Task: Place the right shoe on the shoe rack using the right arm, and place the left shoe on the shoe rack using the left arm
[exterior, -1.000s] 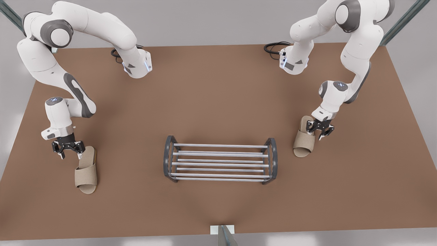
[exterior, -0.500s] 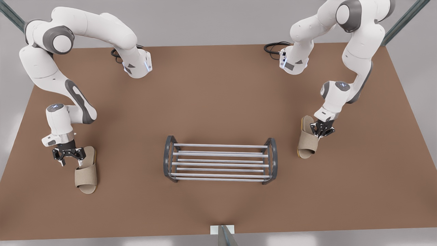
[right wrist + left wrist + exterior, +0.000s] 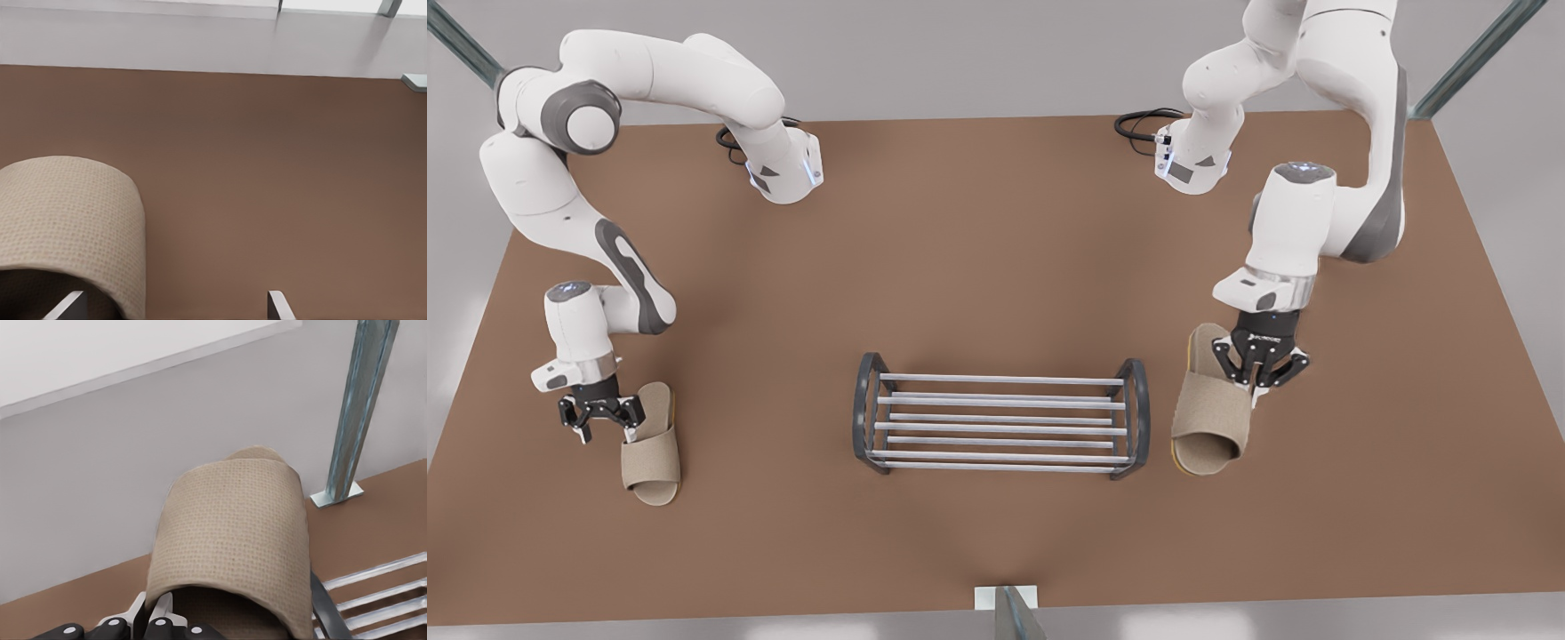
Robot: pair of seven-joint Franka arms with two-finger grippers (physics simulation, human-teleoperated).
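Note:
On the front view's right, the left shoe (image 3: 1209,404), a beige slide slipper, hangs above the table beside the shoe rack's end. My left gripper (image 3: 1263,366) is shut on its heel-side edge. The left wrist view has that slipper (image 3: 230,540) raised in front of the wall, the left gripper (image 3: 150,630) below it and the rack's bars (image 3: 387,592) beyond. The right shoe (image 3: 651,444) lies flat on the front view's left. My right gripper (image 3: 600,413) is open at its heel side; in the right wrist view the band (image 3: 67,220) sits by one finger of the right gripper (image 3: 172,305). The shoe rack (image 3: 1000,402) stands mid-table with nothing on it.
The brown table (image 3: 996,222) stretches wide behind the rack. Both arm bases with black cables (image 3: 1138,120) sit at the far edge. A metal post (image 3: 363,407) stands at the table's rim, with a bracket (image 3: 1005,597) at the near edge.
The left gripper shut on its slipper and lifted it off the table, nearer the rack's end. The right gripper sank lower beside the other slipper's heel.

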